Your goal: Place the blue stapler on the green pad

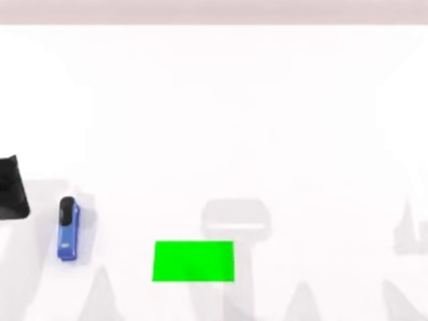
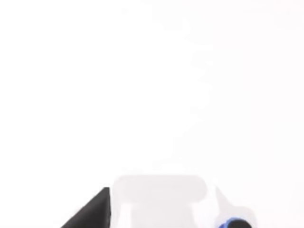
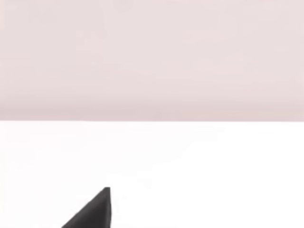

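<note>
- Currently, top view: the blue stapler (image 1: 67, 229) lies flat on the white table (image 1: 221, 134), at the table's left side, near the front edge. Long axis runs roughly front to back; the black rounded end points toward the far side, blue body toward the near side.
- The green pad (image 1: 194, 261) lies flat near the front edge, about mid-table, to the right of the stapler. The two are well apart, with bare table between them. Nothing rests on the pad.
- Left arm: only a dark part (image 1: 12, 188) shows at the top view's left edge, farther back than the stapler and to its left, apart from it. Nothing is held. Whether the claw is released or clenched: cannot tell, since the fingers are not clearly shown.
- Left wrist view: mostly white table. A black wedge of the left gripper (image 2: 92, 211) sits at the frame's edge; a small piece of the stapler (image 2: 233, 223), blue with a black tip, shows at the same edge, apart from the wedge.
- Right arm: not seen in the top view. Right wrist view shows one black wedge of the right gripper (image 3: 92, 211) over white table, with a pale pinkish wall (image 3: 152, 57) beyond. Claw state: cannot tell. No task item appears in this view.
</note>
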